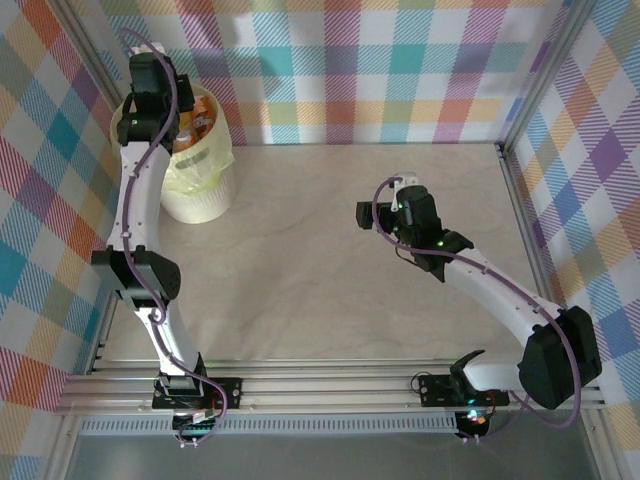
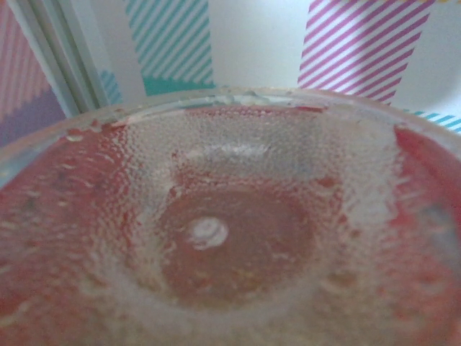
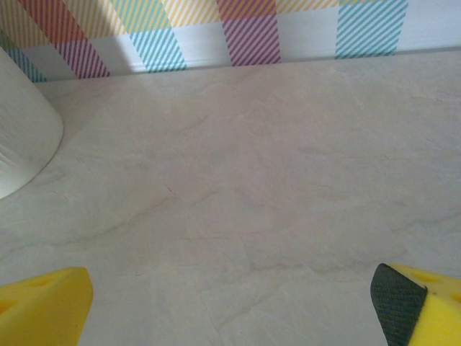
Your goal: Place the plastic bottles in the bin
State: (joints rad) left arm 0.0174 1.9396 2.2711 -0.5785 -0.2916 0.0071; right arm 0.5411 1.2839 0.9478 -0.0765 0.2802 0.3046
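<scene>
Marble-look table (image 1: 330, 250), red-labelled bottle (image 2: 230, 238), bin (image 1: 197, 203).

A pale beige counter (image 1: 330, 250) with faint grey marble veining fills the middle. Three walls enclose it, all covered in pastel plaid of orange, teal, purple, yellow and white: a back wall (image 1: 380, 70), a left wall (image 1: 40, 200) and a right wall (image 1: 600, 180). Grey metal posts (image 1: 548, 75) stand at the back corners. Aluminium rails (image 1: 330, 385) run along the near edge. The light is soft and even.
</scene>
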